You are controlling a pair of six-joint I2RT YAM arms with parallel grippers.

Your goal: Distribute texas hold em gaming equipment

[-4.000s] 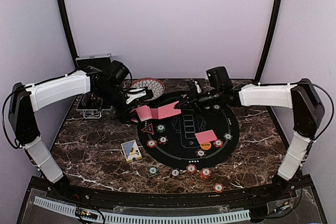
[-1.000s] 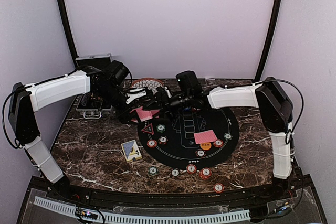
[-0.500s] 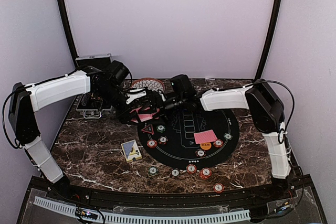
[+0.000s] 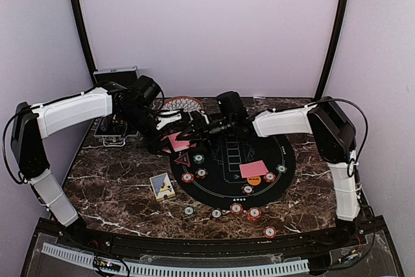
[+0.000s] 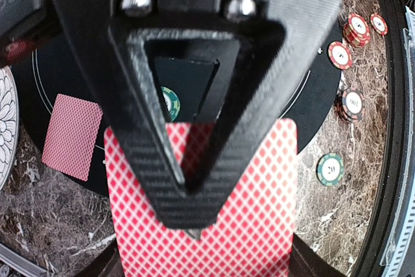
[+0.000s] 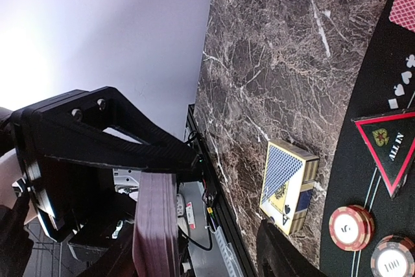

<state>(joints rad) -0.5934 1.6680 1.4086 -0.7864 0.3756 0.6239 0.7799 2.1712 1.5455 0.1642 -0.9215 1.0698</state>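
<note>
Dealing looks like the step in hand. The thick deck of red-backed playing cards (image 5: 259, 225) hangs above the far-left rim of the round black felt mat (image 4: 285, 160). It is pinched between the left jaws, which are pressed firmly onto its long edges. Holding the deck off the marble surface (image 4: 117, 180) probably lets its free end be offered to the other arm, so one card can be drawn off.

The left arm (image 4: 71, 111) reaches in from the left, elbow high and wrist angled down toward the mat. The right arm (image 4: 285, 121) stretches well across the middle, its forearm nearly level. Its right jaws are spread on either side of the deck's edge. In the right wrist view the deck sits close to one finger, with a clear gap to the other, so no card seems gripped yet.

One red-backed card pile (image 4: 253, 168) already lies on the mat's right half, partly over an orange round button (image 4: 253, 180). Small striped poker chips (image 4: 237, 209) lie along the mat's near rim. The red triangle marker (image 6: 389, 150) rests on the mat's left edge, near a blue-backed card box (image 6: 288, 186) on the marble.
</note>
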